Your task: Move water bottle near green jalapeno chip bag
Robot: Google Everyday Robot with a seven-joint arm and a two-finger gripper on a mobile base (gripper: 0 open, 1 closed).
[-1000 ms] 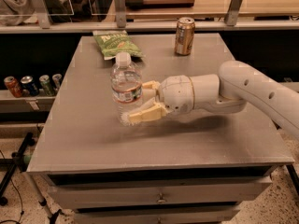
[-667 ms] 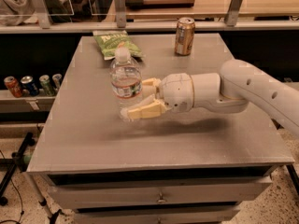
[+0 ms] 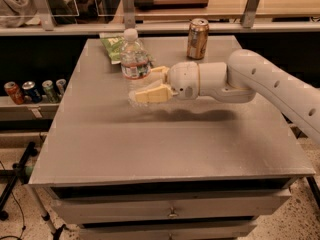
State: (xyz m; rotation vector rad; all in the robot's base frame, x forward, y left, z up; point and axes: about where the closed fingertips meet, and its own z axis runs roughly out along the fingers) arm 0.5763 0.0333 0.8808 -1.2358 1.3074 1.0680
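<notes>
The water bottle (image 3: 133,60), clear with a white cap and a white-and-red label, stands upright between the fingers of my gripper (image 3: 145,84). The gripper reaches in from the right and is shut on the bottle's lower part. The near finger (image 3: 152,94) crosses the front of the bottle's base. The green jalapeno chip bag (image 3: 112,43) lies flat at the table's far left, just behind the bottle and partly hidden by it.
A gold-brown drink can (image 3: 197,38) stands at the table's far middle, right of the bottle. Several small cans (image 3: 33,90) sit on a low shelf to the left. The grey table (image 3: 170,144) has drawers below its front edge. A railing runs behind.
The gripper has carried the bottle away from the table's middle toward the far left, closer to the chip bag. The arm has followed it.
</notes>
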